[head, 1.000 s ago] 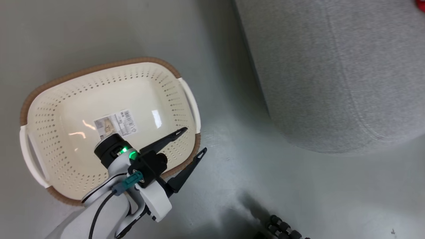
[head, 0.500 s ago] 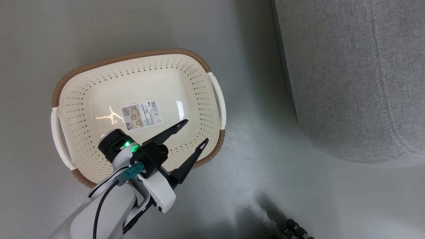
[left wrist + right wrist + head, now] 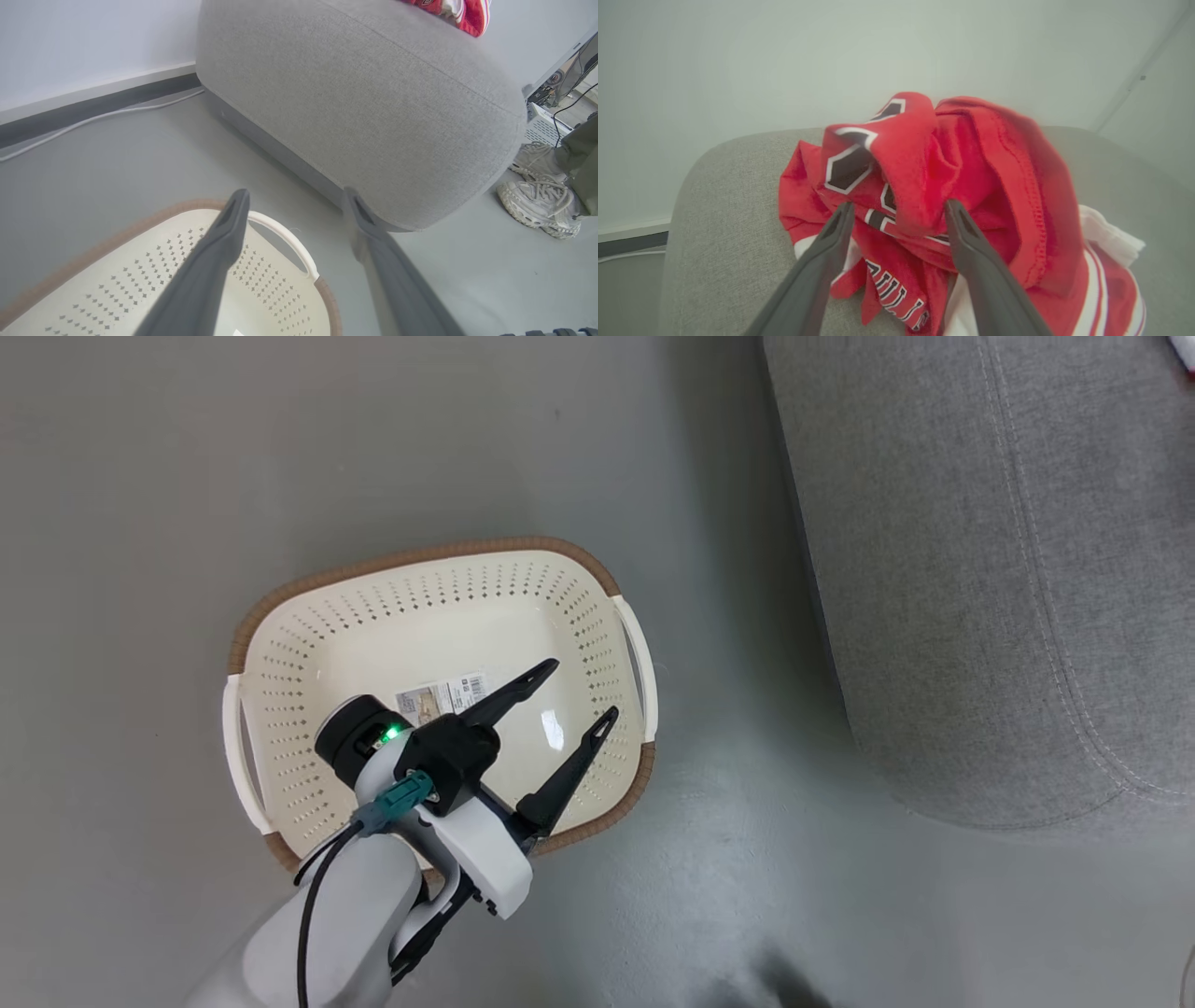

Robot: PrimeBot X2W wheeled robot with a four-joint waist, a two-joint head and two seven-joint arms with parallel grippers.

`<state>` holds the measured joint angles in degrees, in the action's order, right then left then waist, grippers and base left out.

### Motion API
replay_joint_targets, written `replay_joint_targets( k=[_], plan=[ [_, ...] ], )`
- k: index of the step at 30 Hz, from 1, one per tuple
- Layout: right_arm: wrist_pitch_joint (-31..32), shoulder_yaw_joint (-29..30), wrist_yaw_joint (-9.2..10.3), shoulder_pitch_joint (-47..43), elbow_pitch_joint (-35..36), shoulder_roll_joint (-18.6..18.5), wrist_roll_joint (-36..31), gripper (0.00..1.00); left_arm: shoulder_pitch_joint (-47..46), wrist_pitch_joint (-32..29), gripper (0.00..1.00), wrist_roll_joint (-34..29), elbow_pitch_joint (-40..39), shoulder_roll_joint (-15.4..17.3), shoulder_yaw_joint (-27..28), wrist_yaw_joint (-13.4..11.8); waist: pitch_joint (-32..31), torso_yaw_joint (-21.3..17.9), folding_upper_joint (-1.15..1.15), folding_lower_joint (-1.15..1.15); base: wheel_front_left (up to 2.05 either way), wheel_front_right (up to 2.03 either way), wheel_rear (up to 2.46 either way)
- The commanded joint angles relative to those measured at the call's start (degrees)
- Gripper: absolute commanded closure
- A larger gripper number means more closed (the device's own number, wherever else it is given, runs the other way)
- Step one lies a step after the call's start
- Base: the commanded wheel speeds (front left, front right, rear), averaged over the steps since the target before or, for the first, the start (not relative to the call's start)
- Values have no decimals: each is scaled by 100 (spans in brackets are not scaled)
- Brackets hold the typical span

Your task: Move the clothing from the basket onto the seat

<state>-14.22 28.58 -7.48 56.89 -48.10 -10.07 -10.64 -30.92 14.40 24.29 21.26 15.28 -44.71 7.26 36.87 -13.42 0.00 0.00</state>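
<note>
The cream basket with its brown rim stands on the floor, holding nothing but a paper label. My left gripper hangs open over the basket's right half, nothing between its fingers. In the left wrist view that gripper points past the basket's handle toward the grey seat, where a corner of red clothing shows on top. The right wrist view has the red clothing piled on the seat, dark white-edged lettering showing. My right gripper is open, a red fold lying between its fingers.
The seat takes up the right side of the head view, a strip of grey floor between it and the basket. A person's pale shoes stand by the seat's far corner. A white cable runs along the wall's dark baseboard.
The head camera has moved, so the basket now sits lower and further right in the picture. My left gripper stays open, both fingertips now over the basket's inside.
</note>
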Motion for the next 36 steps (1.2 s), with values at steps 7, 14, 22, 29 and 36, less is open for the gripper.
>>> replay_joint_targets(
  k=[7, 14, 22, 29, 36],
  plan=[
    [-76, -942, -1, -960, 863, -21, 752, 0, 283, 59, 0, -66, -20, -247, 723, 14, -815, 355, 0, 0, 0, 0, 0],
    [-77, -1598, -1, -1608, 1450, -25, 1393, 0, 696, 59, 0, -248, 100, -491, 1685, -45, -1484, 766, 0, 0, 0, 0, 0],
    [-77, -2136, -1, -2193, 1710, -1, 1778, 0, 1069, 60, 0, -487, 331, -667, 2773, -48, -2139, 1323, 0, 0, 0, 0, 0],
    [-77, -2617, -1, -2639, 1834, 183, 2057, 0, 1369, 60, 0, -723, 290, -793, 3604, -78, -2561, 1643, 0, 0, 0, 0, 0],
    [-77, -3031, -1, -3150, 2097, 374, 2294, 0, 1741, 60, 0, -1073, 103, -896, 4357, -80, -2935, 1755, 0, 0, 0, 0, 0]
  ],
)
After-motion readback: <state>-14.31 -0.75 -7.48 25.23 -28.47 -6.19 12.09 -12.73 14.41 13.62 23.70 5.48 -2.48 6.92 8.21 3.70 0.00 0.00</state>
